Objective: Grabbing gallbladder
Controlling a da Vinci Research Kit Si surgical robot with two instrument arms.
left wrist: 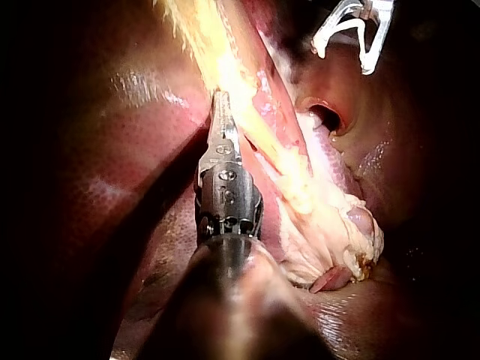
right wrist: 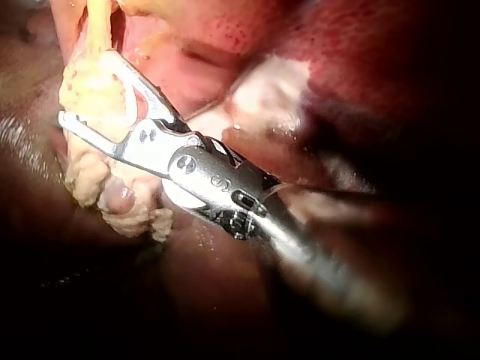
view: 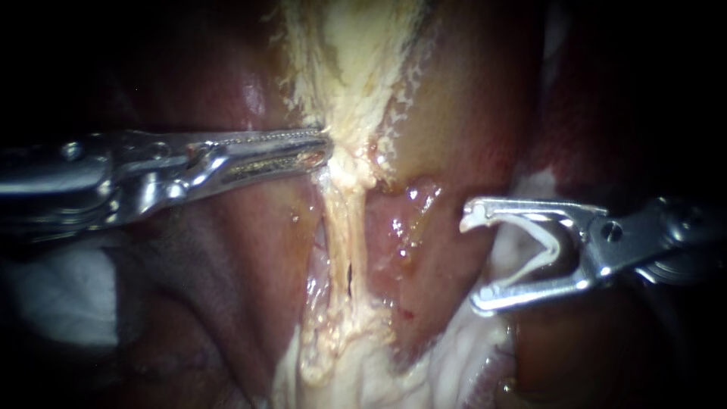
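Left instrument clamped, right instrument gaping.
The left instrument (view: 326,149) enters level from the left, its long jaws almost together and their tips nipping the pale tissue (view: 344,163). The right instrument (view: 471,263) comes in from the right and points left, its hook-tipped jaws spread wide and holding an open white clip.

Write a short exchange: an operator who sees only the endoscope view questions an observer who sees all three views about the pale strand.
Operator: What lies beside the pale strand, on the right instrument's side?
Observer: A dark round opening, shown by the left wrist view.
Operator: How does the strand end?
Observer: In a lumpy clump bearing a pinkish nub, shown by the right wrist view.
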